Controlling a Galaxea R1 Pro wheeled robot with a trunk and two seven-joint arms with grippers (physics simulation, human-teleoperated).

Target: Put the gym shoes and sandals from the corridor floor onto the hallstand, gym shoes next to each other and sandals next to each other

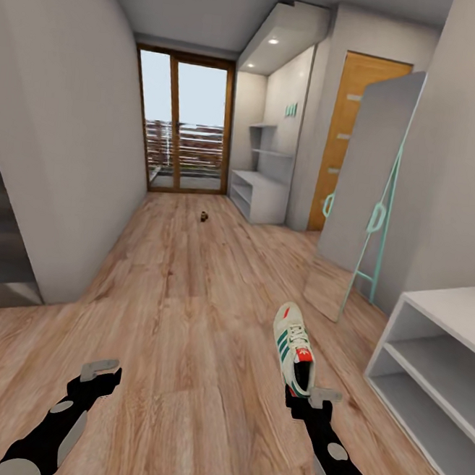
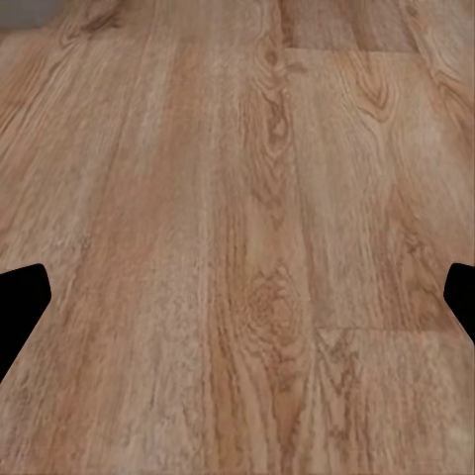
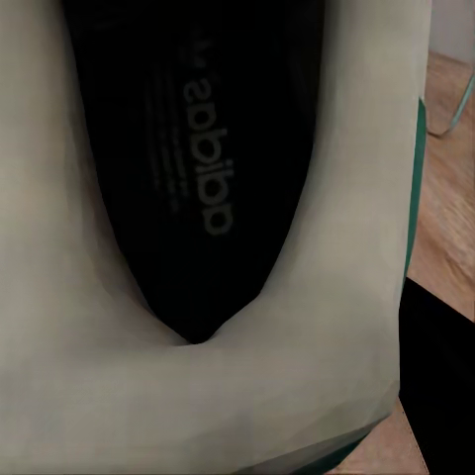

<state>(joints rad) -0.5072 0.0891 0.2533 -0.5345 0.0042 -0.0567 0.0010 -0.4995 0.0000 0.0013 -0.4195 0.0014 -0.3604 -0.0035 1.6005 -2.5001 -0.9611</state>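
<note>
Cream-white gym shoe (image 1: pixel 294 348) held by its heel in the right jaws; left jaws spread.

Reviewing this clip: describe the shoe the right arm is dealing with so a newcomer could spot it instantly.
Start at the low white shelf unit on the corridor's right side; held above the wood floor just left of it is a gym shoe, heel at the right pincer. It is cream-white with green side stripes and a red tongue tab, unlike the tiny dark object far down the corridor.

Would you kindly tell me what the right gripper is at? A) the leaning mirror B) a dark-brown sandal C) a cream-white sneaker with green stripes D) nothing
C: the right gripper is at the heel of the cream-white green-striped sneaker, whose dark insole is seen close up in the right wrist view.
</note>
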